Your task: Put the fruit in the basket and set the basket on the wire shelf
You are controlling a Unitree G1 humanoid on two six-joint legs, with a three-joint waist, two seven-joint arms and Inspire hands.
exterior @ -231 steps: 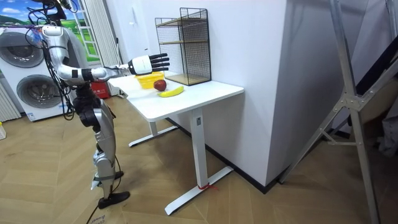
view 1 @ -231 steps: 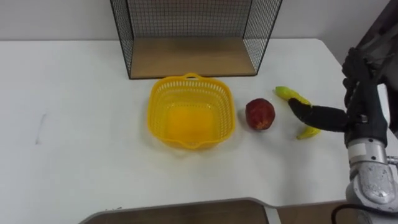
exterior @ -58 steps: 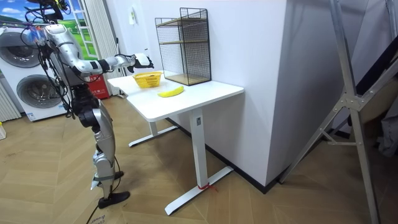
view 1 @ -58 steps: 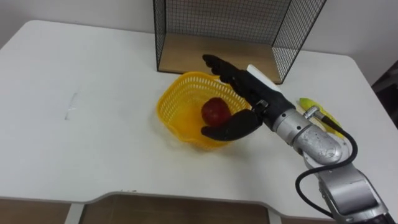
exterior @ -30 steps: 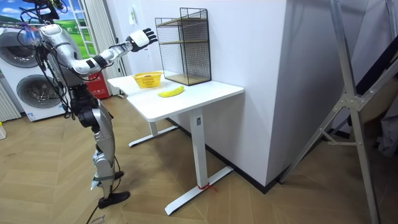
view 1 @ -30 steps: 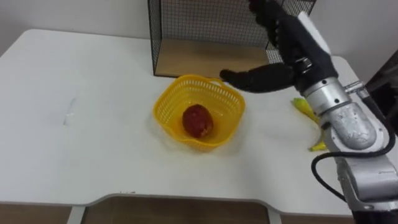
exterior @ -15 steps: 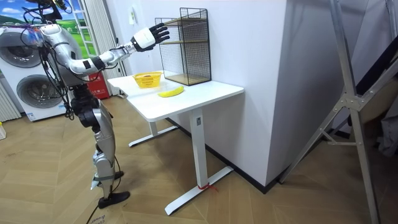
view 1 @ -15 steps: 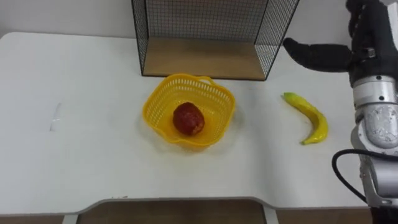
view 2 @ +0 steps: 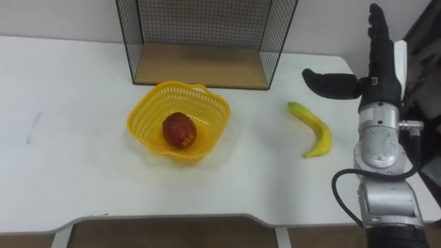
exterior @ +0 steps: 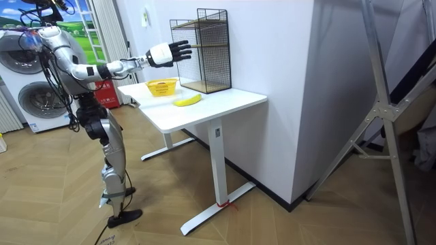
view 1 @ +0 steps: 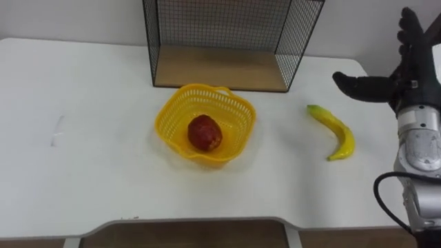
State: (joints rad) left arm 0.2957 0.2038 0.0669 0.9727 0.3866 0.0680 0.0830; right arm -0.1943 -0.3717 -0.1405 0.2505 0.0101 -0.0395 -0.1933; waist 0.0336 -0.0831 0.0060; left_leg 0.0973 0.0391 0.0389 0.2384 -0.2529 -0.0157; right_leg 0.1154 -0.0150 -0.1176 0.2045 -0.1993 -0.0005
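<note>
While planning the next reach, best to take the basket [view 1: 165, 131] as the fixed mark, in the middle of the white surface [view 1: 89, 165]. Inside the basket: one red fruit [view 1: 204, 132], resting on the bottom. Directly behind the basket: the wire shelf [view 1: 220, 67], wooden floor bare. To the right of the basket, well apart from it: the banana [view 1: 335, 131], flat on the surface, not yet picked up. Further right of the basket, slightly more to the back: the right robot hand [view 1: 413, 79], fingers straight and open, pointing upward, thumb stuck out sideways toward the basket, nothing held. Seems, in the room view, to hang well above the surface, about halfway up the shelf; hard to confirm this height from the head views.

Now the decisive relation. From the robot hand, the banana on the basket side, lower down and a bit nearer to the front edge of the surface. Long axis roughly front to back, far end leaning toward the basket, near tip hooked back the same way, bowed outer side turned toward the robot hand. Probably calls for lowering first, then closing across this axis, not along it. Work for the right arm, as the one on the banana's side of the basket.
</note>
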